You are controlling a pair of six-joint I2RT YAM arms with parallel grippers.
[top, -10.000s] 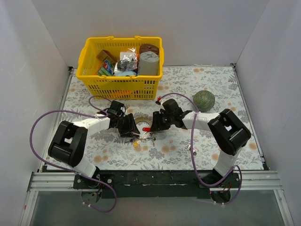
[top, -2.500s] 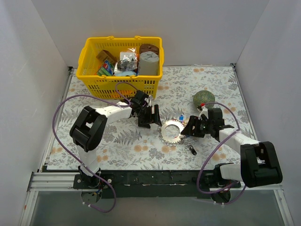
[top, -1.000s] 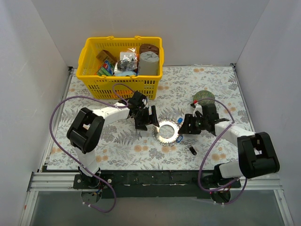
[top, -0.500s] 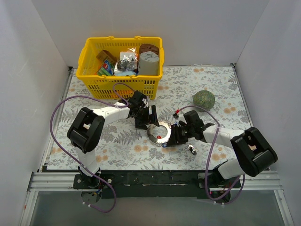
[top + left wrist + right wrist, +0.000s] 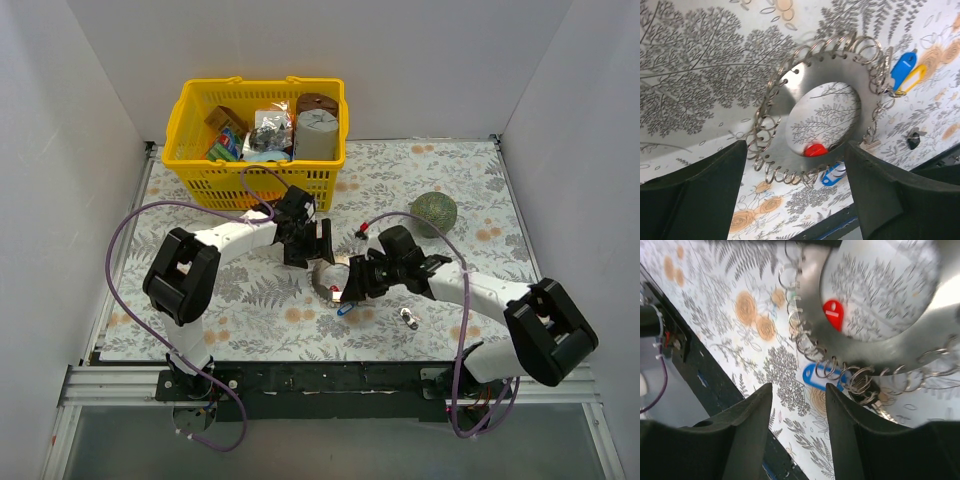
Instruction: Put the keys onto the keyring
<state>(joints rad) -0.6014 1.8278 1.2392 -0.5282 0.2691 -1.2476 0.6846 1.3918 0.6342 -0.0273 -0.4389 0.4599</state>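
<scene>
On my left wrist feed the keyring lies on the floral-print bench. It is a dull silver plate with a wide round hole, and its rim is punched with small holes that carry springy wire loops. The left gripper is spread wide, one black finger on either side of the keyring. I cannot tell whether either finger touches it. A red key shows inside the hole, on the cloth. A blue key and a yellow key sit together just outside the rim, against the loops. A second blue key lies just outside the rim on the gripper's side. A small dark bit lies apart from the keyring, beyond its rim.

My right wrist feed is blurrier and catches only part of the plate. The right gripper has its fingers moderately apart with printed cloth and part of a blue key between them, by the rim. Here I see the red head inside the hole and one blue head under the loops. The yellow one shows only on the left wrist feed.

From the top camera both grippers crowd the keyring and hide part of it. Only this feed shows the yellow plastic lattice basket on the far side of the keyring. It also shows a round green lump well apart from the keyring, on the right arm's side.
</scene>
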